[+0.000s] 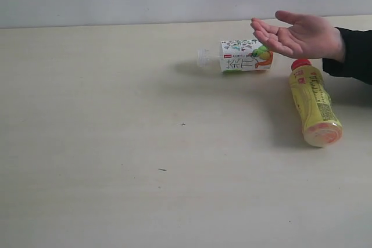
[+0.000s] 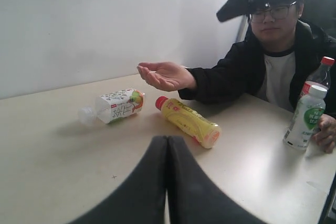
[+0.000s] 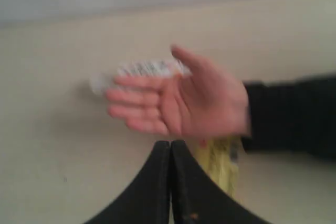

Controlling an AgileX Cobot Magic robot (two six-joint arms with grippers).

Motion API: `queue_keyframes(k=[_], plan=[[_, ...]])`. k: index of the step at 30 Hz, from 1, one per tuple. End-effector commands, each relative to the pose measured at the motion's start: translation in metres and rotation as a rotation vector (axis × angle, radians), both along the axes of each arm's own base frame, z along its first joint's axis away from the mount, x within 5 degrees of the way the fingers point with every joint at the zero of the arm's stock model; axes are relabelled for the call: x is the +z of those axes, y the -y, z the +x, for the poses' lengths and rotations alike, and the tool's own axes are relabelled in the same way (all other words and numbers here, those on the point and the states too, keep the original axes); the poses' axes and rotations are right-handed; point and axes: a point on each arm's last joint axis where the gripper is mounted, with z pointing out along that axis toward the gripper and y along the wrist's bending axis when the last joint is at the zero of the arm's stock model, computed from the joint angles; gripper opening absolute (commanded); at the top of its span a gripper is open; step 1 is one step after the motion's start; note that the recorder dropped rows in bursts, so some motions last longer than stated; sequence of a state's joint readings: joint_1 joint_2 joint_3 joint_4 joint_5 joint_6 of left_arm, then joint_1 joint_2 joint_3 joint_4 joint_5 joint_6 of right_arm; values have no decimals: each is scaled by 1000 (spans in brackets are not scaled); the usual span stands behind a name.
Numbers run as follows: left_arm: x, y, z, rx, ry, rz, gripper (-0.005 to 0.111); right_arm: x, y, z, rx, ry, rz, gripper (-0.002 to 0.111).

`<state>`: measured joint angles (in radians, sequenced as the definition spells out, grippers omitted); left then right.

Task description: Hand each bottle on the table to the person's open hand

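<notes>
The short clear bottle [image 1: 244,56] with the white floral label lies on its side on the tabletop [image 1: 116,143]. Its long axis runs across the exterior view, with the neck to the left. Near its base lies the yellow tea bottle [image 1: 313,100], also on its side — the red cap points to the far edge of the tabletop and the flat base points to the camera. The person's open hand [image 1: 297,36] hovers palm up over the place where these two bottles come close. Its fingers stretch to the left, and the black sleeve [image 1: 354,53] is cut off by the picture edge.

In the left wrist view the cola bottle [image 2: 319,77] and the cloudy white bottle [image 2: 306,116] stand upright near the person. The white one is in front and hides part of the cola. The person's other hand [image 2: 326,134] is right beside them, partly cut off.

The left end effector [image 2: 168,141] and the right end effector [image 3: 170,145] both have their fingers pressed together, holding nothing. The right wrist view is blurred — the hand covers part of both lying bottles there.
</notes>
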<state>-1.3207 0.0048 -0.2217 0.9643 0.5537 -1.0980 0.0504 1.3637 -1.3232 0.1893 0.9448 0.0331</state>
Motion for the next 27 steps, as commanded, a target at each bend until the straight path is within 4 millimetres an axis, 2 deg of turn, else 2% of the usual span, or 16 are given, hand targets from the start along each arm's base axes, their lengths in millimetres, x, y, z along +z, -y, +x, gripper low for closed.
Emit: queue_keyframes(k=[1, 8, 10, 14, 18, 21, 27], plan=[[0, 0, 0, -6, 11, -4, 0, -41, 9, 28, -57, -372, -109, 0], [0, 0, 0, -6, 11, -4, 0, -104, -12, 23, 35, -578, -218, 0], [0, 0, 0, -6, 11, -4, 0, -116, -17, 21, 58, -617, -240, 4], [0, 0, 0, -6, 11, -4, 0, -134, -25, 25, 79, -648, -240, 24], [0, 0, 0, -6, 11, -4, 0, -151, -26, 33, 82, -673, -250, 63], [0, 0, 0, -6, 11, -4, 0, -163, -27, 38, 84, -688, -259, 86], [0, 0, 0, -6, 11, -4, 0, -185, -27, 53, 90, -641, -283, 88]])
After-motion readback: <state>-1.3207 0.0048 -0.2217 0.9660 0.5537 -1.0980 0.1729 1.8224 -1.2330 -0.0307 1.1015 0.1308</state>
